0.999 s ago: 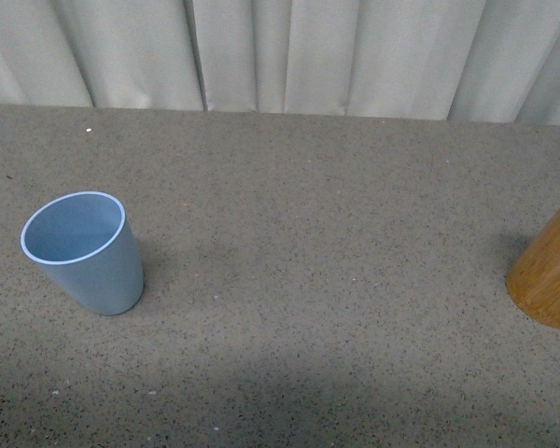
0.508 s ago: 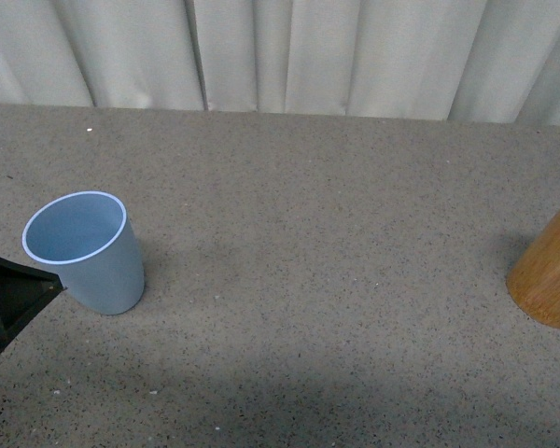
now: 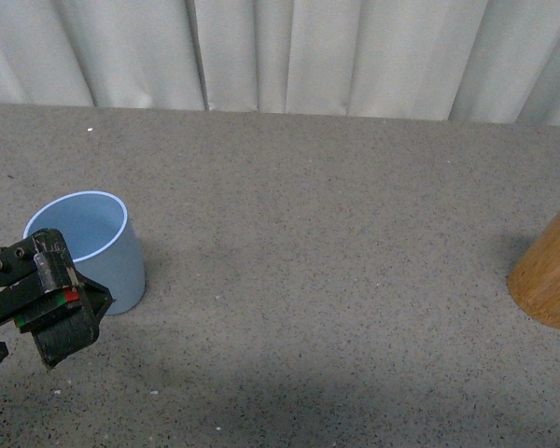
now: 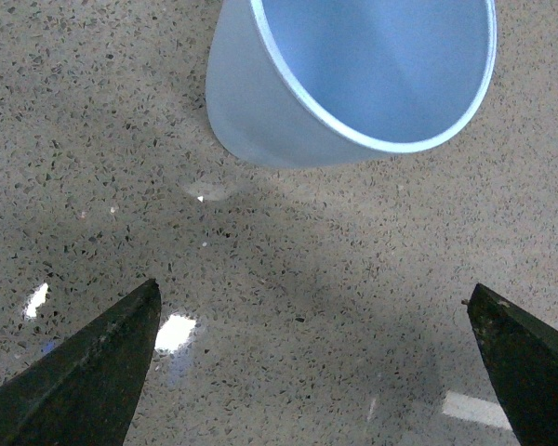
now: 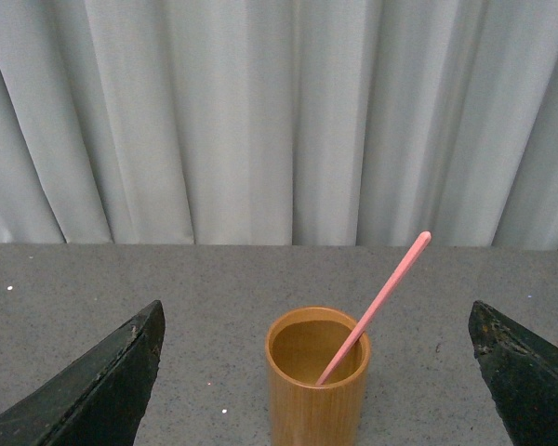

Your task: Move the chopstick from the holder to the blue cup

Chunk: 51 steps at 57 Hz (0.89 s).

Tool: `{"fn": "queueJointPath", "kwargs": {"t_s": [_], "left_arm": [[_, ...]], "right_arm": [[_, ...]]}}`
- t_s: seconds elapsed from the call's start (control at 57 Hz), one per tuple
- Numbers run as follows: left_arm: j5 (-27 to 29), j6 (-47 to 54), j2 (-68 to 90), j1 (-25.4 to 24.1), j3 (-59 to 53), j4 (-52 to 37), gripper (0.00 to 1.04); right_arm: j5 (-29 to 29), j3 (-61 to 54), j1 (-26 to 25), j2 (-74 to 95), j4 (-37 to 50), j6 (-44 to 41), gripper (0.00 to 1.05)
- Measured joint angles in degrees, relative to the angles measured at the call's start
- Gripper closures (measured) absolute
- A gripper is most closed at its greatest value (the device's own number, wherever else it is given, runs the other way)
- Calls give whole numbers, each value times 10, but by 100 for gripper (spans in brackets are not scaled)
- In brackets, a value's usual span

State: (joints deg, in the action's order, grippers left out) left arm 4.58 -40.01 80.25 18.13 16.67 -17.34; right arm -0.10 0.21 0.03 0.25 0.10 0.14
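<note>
The light blue cup stands upright and empty at the left of the table. My left gripper is open just in front of it, low at the left edge. In the left wrist view the cup lies beyond my spread fingertips. The orange-brown holder shows partly at the right edge. In the right wrist view the holder stands upright with one salmon-pink chopstick leaning out of it. My right gripper is open, facing the holder from a distance, and is out of the front view.
The speckled grey-brown tabletop stretches between cup and holder. A pale pleated curtain hangs along the table's far edge.
My left gripper has come into the front view from the lower left and moved up close to the blue cup. The cup and the holder have not moved.
</note>
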Motion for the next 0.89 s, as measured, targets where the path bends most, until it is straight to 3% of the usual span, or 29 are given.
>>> {"fn": "queueJointPath", "kwargs": {"t_s": [0.263,0.894], "left_arm": [[-1,-23,7,-13,26,1,7],[45,-70,94,-101,97,7,7]], "right_arm": [[0,0,0,0,0,0,10],[0,0,0,0,0,0,10]]}}
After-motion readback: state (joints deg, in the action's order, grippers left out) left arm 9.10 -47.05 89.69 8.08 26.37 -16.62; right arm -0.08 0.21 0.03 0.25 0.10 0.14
